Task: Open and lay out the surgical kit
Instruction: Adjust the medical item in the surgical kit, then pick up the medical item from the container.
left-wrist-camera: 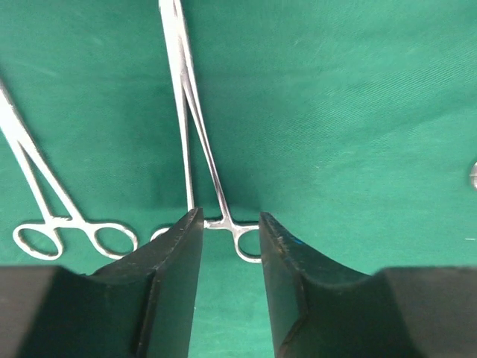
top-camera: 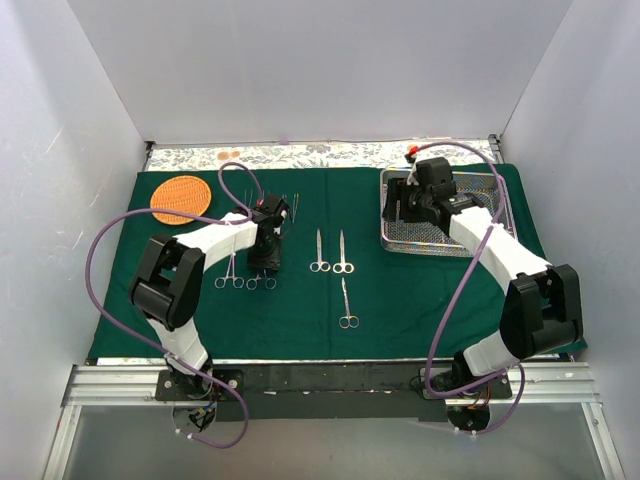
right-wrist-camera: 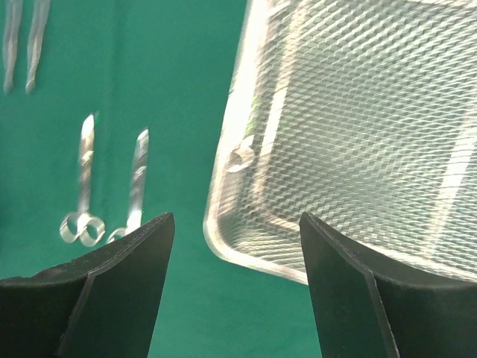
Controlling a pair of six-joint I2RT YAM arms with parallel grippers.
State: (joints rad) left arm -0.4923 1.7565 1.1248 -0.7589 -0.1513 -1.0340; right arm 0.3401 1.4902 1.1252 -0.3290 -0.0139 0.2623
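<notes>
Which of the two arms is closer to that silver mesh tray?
The right. Its gripper hovers over the tray's left edge; the left gripper is far off across the green cloth, over a pair of forceps.

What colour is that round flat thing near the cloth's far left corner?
Orange. The round disc shows best in the top external view.

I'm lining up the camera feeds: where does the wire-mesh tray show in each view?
Top external: the wire-mesh tray sits back right, on the green cloth.
Left wrist: not in it.
Right wrist: fills the upper right.
Shared landmark: the green cloth, seen in all three.
</notes>
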